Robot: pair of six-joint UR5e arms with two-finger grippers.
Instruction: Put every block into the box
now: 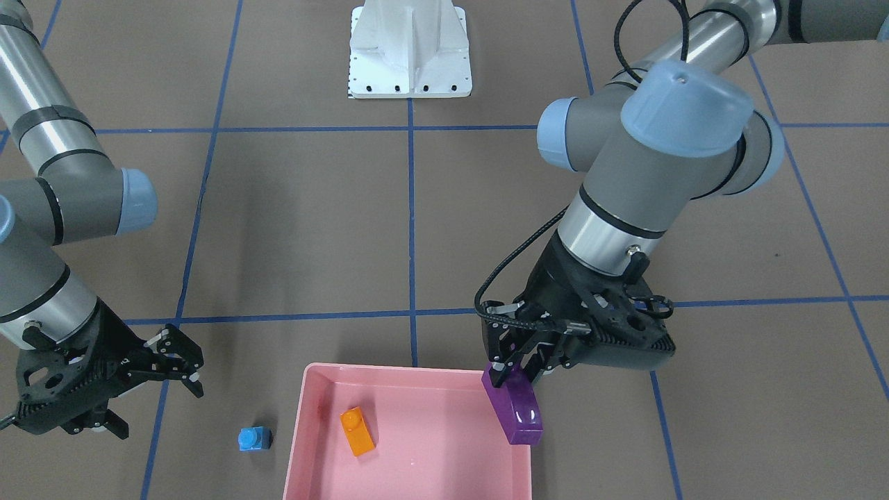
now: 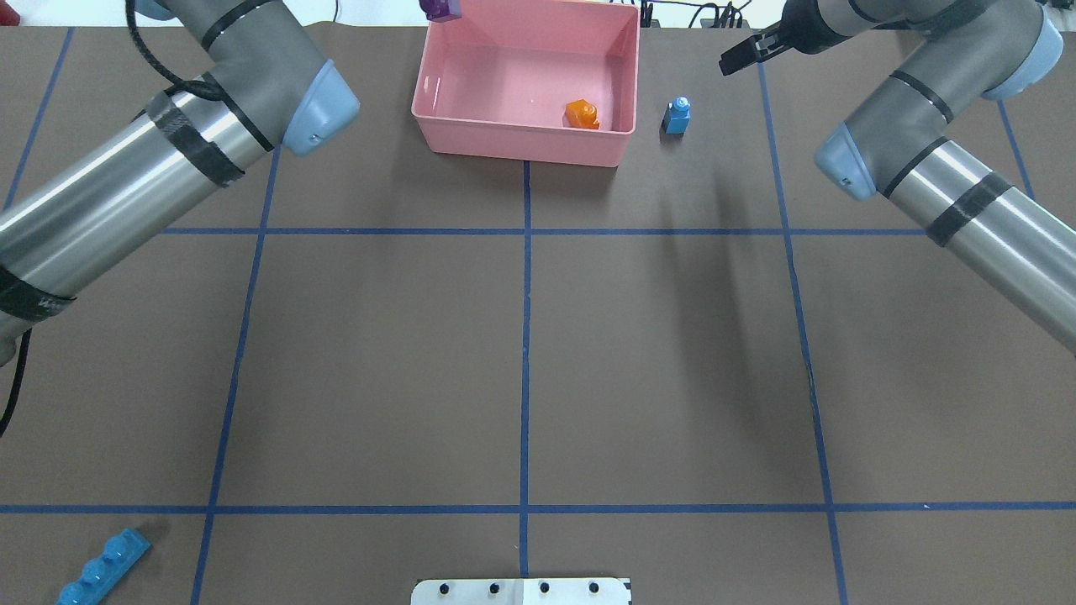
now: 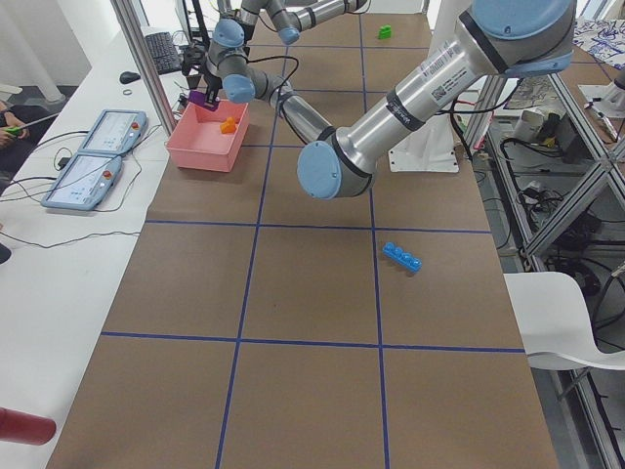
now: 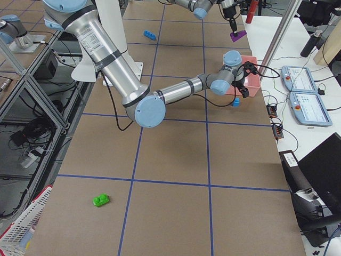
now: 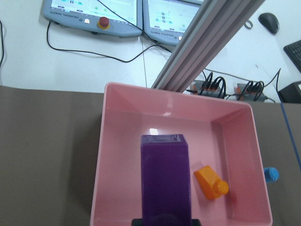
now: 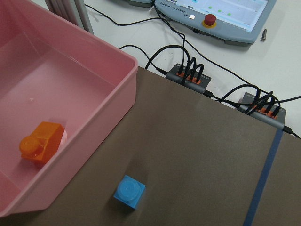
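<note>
My left gripper (image 1: 510,371) is shut on the purple block (image 1: 519,410), which hangs above one corner of the pink box (image 1: 417,373). In the left wrist view the purple block (image 5: 165,181) sits over the box floor (image 5: 122,179). Inside the box lies the orange block (image 1: 357,430). The small blue block (image 1: 254,439) stands on the table just outside the box, near my open, empty right gripper (image 1: 198,375). The long blue block (image 2: 102,569) lies near the robot's base on its left. Far off on the robot's right lies the green block (image 4: 100,200).
The white metal base (image 1: 410,52) stands at the table's robot side. Beyond the box's far edge are a slanted metal post (image 5: 207,42), control pendants (image 5: 94,14) and cables (image 6: 188,75). Blue tape lines grid the brown table.
</note>
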